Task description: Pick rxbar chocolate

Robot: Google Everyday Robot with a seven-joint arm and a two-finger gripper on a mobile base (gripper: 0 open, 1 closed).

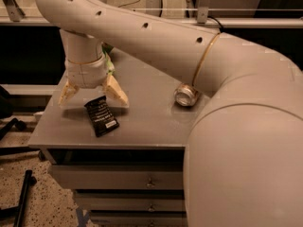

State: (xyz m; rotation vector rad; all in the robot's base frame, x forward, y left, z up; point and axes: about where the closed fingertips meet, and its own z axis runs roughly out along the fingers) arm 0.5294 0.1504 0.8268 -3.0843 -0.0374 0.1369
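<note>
The bar (101,116), a flat dark wrapper with lines of white text, lies flat on the grey desk (147,122), near the front edge and towards its left end. It is turned a little askew, its upper end tipped left and its lower end right. Nothing lies on top of it and nothing grips it.

Just above the bar's upper end hangs the pincer (93,100), pointing down, its two cream fingers (116,91) spread wide apart, one to the left of the bar and one to the right. The bar's upper end shows in the gap between them. Whether the fingertips touch the desk cannot be told.

Behind the bar, past the pincer's wrist, a scrap of the green bag (110,63) peeps out; the wrist hides most of it. Well to the right of the bar a can (186,95) lies on its side with its round top end turned this way, close under the arm (156,37). What it holds cannot be seen. The arm sweeps from above the bar across to the right, where its bulk covers the desk's right end. The desk between bar and can is bare.

Below the bar, under the front edge, are drawers (118,176), all pushed shut, their contents hidden. Lower left of the bar is speckled floor (19,150) with a black bar-like object (23,197) on it
</note>
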